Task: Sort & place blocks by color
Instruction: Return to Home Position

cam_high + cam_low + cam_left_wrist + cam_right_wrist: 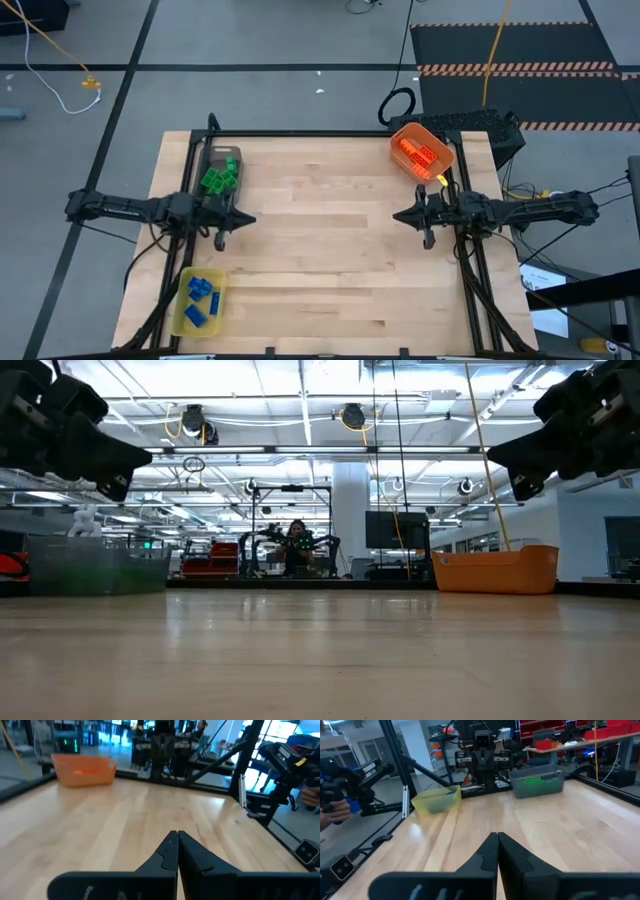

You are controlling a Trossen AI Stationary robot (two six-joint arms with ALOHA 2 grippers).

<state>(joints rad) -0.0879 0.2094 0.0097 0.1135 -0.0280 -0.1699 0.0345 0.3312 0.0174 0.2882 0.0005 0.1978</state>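
Observation:
Green blocks lie in the grey bin at the table's far left. Blue blocks lie in the yellow bin at the near left. Orange blocks lie in the orange bin at the far right. My left gripper is shut and holds nothing, at the left edge between the grey and yellow bins, pointing level toward the table's middle. My right gripper is shut and holds nothing, at the right edge near the orange bin, pointing toward the middle.
The wooden tabletop between the two grippers is bare. A black frame rail runs along the table's far edge and side posts stand by each arm. A person sits at another robot station far behind the table.

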